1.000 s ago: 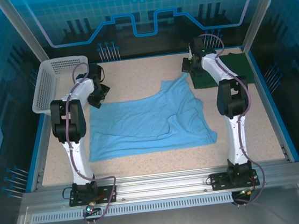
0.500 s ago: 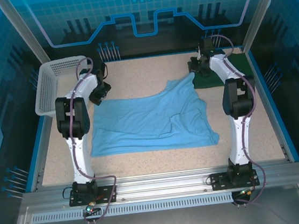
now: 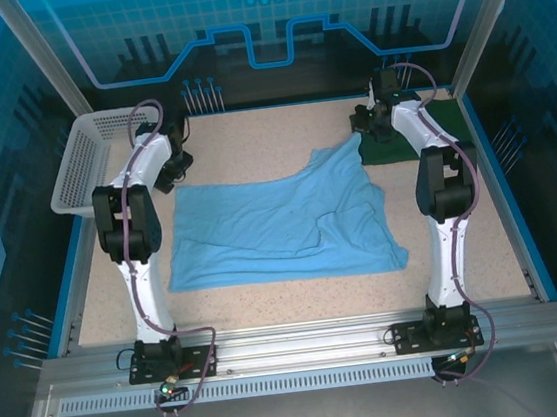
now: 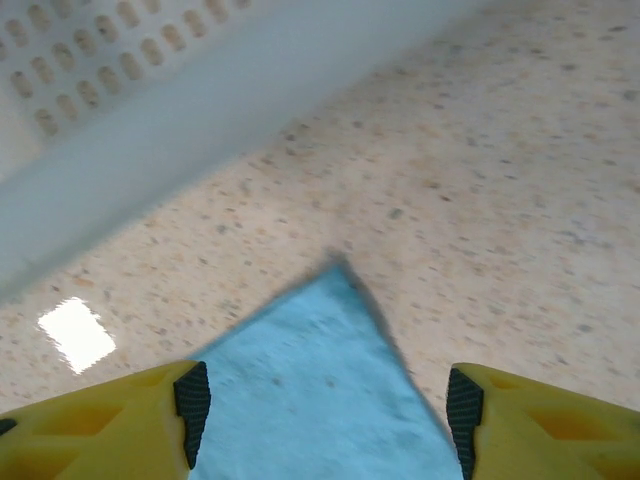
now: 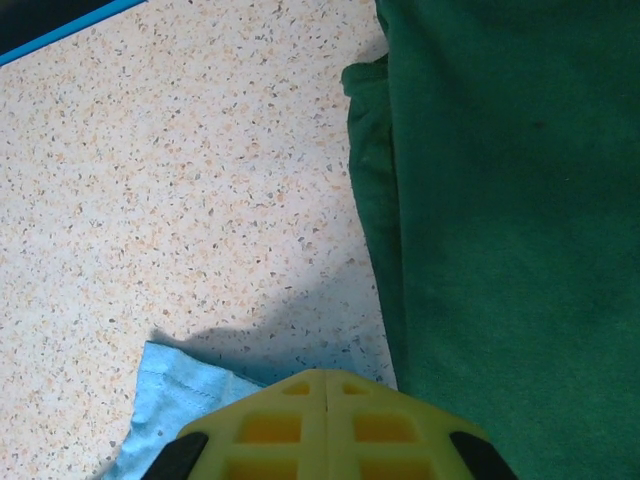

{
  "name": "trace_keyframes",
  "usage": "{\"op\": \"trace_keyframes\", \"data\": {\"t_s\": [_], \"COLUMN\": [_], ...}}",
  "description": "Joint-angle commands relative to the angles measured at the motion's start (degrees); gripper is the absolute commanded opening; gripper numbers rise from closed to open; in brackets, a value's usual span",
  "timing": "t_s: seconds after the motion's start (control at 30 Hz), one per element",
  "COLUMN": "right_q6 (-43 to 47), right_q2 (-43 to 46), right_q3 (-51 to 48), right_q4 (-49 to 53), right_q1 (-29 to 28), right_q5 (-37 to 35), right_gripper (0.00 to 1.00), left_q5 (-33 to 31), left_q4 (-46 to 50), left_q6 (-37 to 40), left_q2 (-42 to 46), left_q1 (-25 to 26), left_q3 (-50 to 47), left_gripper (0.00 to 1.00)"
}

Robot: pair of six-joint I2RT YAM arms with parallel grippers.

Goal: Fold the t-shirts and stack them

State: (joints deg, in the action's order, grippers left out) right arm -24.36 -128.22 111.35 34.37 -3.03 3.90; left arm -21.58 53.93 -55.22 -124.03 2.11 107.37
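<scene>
— Sky-blue t-shirt (image 3: 281, 228) across the middle of the speckled table (image 3: 251, 141): is that the lead?

— Yes. It lies spread and mostly flat, with a rumpled fold in its right half. Its far right corner is drawn up to a peak under the right arm.

— What of the right gripper (image 5: 325, 425)?

— Its yellow fingers are pressed together with no gap. On the wrist camera the blue corner runs in beneath them, pinched.

— And the dark green t-shirt (image 5: 500, 250)?

— It is flat at the table's far right corner, just beside that gripper. Its near edge is doubled over, and it lies close to the raised blue corner. Whether the two cloths touch cannot be told.

— The left gripper (image 4: 325, 400)?

— Its fingers stand well apart, one on each side of the blue shirt's far left corner. The pointed tip of cloth lies between the dark pads, and nothing is gripped.

— Anything else on that side?

— A white mesh basket (image 3: 77, 166) sits at the table's far left edge, just past that corner. Its wall shows blurred in the left wrist view.
</scene>
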Motion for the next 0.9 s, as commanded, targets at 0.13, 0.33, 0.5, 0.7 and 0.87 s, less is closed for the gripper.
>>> {"op": "trace_keyframes", "data": {"t_s": [0.13, 0.33, 0.5, 0.7, 0.87], "right_q6": [-0.32, -0.60, -0.60, -0.51, -0.48], "right_q2": [1.53, 1.05, 0.61, 0.44, 0.47], "right_q3": [-0.71, -0.26, 0.26, 0.70, 0.53], "right_q4": [-1.15, -1.31, -1.16, -1.02, -0.93], "right_q1": [0.51, 0.52, 0.47, 0.39, 0.39], "right_q5": [2.51, 3.72, 4.26, 4.68, 4.80], "right_gripper": [0.00, 0.00, 0.00, 0.00, 0.00], "left_q5": [1.40, 2.51, -0.15, -4.21, -5.20], "left_q4": [0.13, 2.21, 2.34, 7.56, 6.55], "left_q6": [-2.99, -9.81, -11.46, -13.86, -15.28], "left_q2": [-2.25, -5.67, -7.41, -10.88, -11.02], "left_q1": [5.79, 3.46, 2.66, 2.20, 2.10], "left_q3": [5.47, 4.11, 5.24, 8.51, 6.81], "left_gripper": [0.66, 0.66, 0.66, 0.62, 0.58]}}
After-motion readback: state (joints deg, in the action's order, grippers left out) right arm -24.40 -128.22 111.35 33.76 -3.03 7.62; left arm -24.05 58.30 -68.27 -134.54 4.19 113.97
